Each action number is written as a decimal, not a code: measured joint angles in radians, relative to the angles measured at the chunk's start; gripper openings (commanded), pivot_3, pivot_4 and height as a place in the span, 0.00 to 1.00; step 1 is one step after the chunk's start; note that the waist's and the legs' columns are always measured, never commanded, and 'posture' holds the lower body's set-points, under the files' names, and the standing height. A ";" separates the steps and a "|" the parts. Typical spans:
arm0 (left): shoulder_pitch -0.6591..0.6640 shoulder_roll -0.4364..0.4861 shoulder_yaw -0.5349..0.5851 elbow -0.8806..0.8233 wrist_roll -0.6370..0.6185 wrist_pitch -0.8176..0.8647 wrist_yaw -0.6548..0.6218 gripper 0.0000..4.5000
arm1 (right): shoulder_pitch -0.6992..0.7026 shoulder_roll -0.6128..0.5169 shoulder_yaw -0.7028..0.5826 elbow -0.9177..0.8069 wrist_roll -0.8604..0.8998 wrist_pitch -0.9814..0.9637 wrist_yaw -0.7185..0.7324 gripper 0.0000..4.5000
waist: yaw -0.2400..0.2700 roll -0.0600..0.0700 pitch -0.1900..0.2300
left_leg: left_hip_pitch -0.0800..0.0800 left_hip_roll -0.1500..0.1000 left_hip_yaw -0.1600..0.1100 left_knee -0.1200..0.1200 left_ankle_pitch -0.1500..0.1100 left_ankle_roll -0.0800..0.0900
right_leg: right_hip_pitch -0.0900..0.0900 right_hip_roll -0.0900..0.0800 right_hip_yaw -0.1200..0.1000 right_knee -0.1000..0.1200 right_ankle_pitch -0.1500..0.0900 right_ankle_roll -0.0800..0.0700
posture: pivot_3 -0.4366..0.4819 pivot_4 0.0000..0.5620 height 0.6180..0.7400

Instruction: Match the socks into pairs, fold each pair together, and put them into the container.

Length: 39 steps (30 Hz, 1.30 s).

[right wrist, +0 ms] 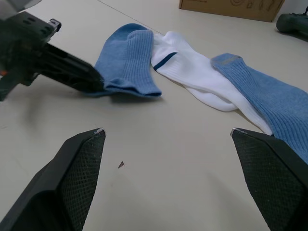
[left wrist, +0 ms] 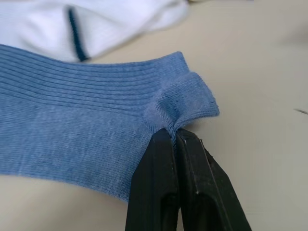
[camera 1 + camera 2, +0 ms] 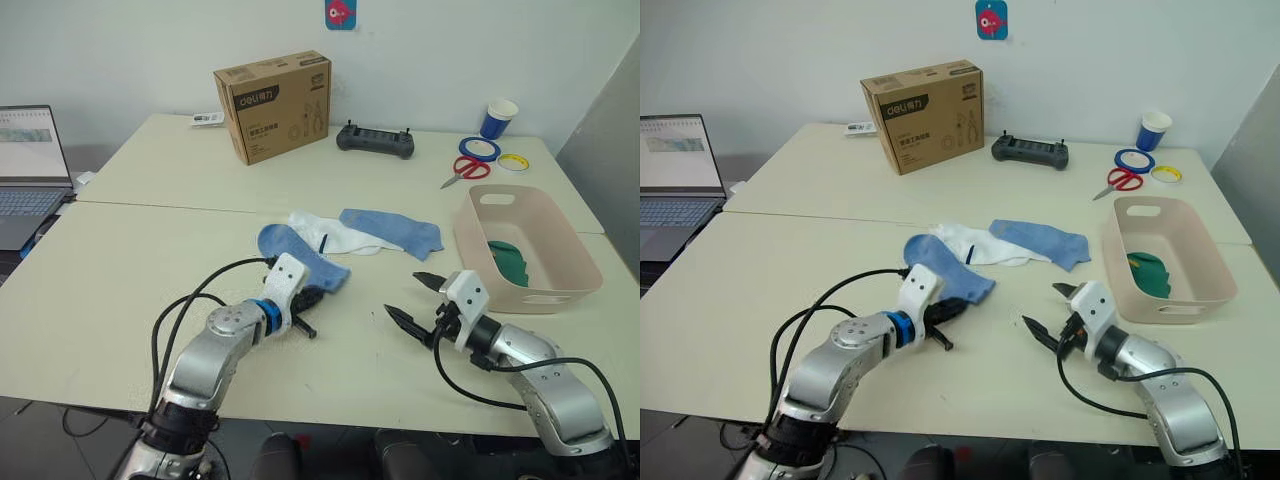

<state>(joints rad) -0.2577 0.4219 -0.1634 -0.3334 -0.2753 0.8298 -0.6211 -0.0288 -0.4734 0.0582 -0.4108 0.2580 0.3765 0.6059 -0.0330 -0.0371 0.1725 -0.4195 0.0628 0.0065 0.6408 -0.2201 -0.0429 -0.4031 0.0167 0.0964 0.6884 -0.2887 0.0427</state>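
We see our left gripper with its two black fingers pinched tight on the cuff edge of the near light blue ribbed fabric sock, which lies flat on the cream worktop at the centre of the head view. The hold is thin: only a small puckered fold of fabric sits between the fingertips. Our right gripper hovers low over the worktop at lower right of centre, fingers spread wide and holding nothing.

The second light blue sock lies further back and to the right, and a white fabric sock with a dark stripe lies between the two blue ones, overlapped by both. The pale pink rectangular plastic basin stands at the right edge, with dark green fabric already lying in its bottom.

We judge the main risk to be the shallow pinch: a quick pull could let the cuff slip free. Dragging the near blue sock may also carry the white sock along where they overlap, muddling the pairing. If the right gripper reaches for the far blue sock, it could catch the white one beneath it instead.
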 measured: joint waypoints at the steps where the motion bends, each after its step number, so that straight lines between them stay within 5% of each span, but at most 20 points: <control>1: 0.007 0.032 -0.008 -0.045 -0.043 0.033 -0.049 0.02 | 0.005 -0.004 -0.008 0.000 0.002 0.007 0.000 1.00 | 0.000 0.000 0.000 | 0.000 0.000 0.000 0.000 0.000 0.000 | 0.000 0.000 0.000 0.000 0.000 0.000 | 0.48 0.27 1.00; 7: -0.034 0.050 -0.032 -0.068 -0.219 0.089 -0.230 0.02 | 0.009 -0.015 -0.039 0.000 0.022 0.023 0.003 1.00 | -0.001 0.001 0.000 | 0.001 0.000 0.001 0.002 0.000 0.000 | 0.001 0.000 0.001 0.000 0.000 0.000 | 0.48 0.27 1.00; 10: -0.042 0.022 -0.032 -0.007 -0.237 0.090 -0.240 0.15 | 0.009 -0.015 -0.044 0.000 0.037 0.035 -0.001 1.00 | -0.003 0.001 0.000 | 0.000 0.000 0.000 0.001 0.000 0.000 | 0.000 0.000 0.001 0.000 0.000 0.000 | 0.48 0.27 1.00; 14: -0.052 -0.028 -0.023 0.028 -0.300 0.110 -0.237 0.42 | 0.030 -0.026 -0.054 -0.021 0.051 0.059 0.002 1.00 | 0.000 0.001 0.000 | -0.001 0.000 -0.001 0.001 0.000 0.000 | 0.000 0.000 0.000 0.000 0.000 0.000 | 0.48 0.27 1.00; 21: -0.056 0.143 0.080 0.072 -0.316 0.050 -0.302 0.90 | 0.089 -0.076 -0.120 -0.039 0.118 0.116 0.027 1.00 | -0.005 0.002 0.000 | 0.001 0.000 -0.001 0.001 0.000 0.000 | 0.000 0.000 0.000 0.001 0.000 -0.001 | 0.48 0.27 1.00; 27: -0.207 0.115 0.121 0.424 -0.116 -0.263 -0.191 0.90 | 0.200 -0.204 -0.102 -0.135 0.139 0.126 0.144 1.00 | 0.004 0.002 0.001 | -0.002 -0.001 -0.001 0.001 0.000 0.000 | 0.001 0.000 0.000 -0.004 0.000 0.000 | 0.48 0.27 1.00; 35: -0.274 -0.037 0.040 0.604 0.003 -0.385 -0.137 0.90 | 0.134 -0.188 0.014 -0.132 0.103 0.160 0.140 1.00 | 0.002 0.001 0.001 | -0.006 -0.001 -0.001 0.003 0.000 0.000 | -0.001 0.000 0.000 -0.006 0.003 0.004 | 0.48 0.27 1.00; 39: -0.280 -0.035 0.034 0.622 0.030 -0.402 -0.154 0.76 | 0.132 -0.188 0.036 -0.115 0.095 0.179 0.141 0.79 | 0.001 0.002 0.001 | -0.006 -0.001 -0.002 0.003 0.000 0.000 | -0.001 0.000 -0.001 -0.006 0.003 0.004 | 0.48 0.27 1.00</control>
<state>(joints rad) -0.5378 0.3872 -0.1292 0.2890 -0.2452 0.4277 -0.7750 0.1029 -0.6616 0.0946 -0.5259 0.3528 0.5559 0.7469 -0.0315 -0.0356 0.1731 -0.4253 0.0619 0.0047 0.6437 -0.2202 -0.0425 -0.4041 0.0172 0.0957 0.6824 -0.2861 0.0462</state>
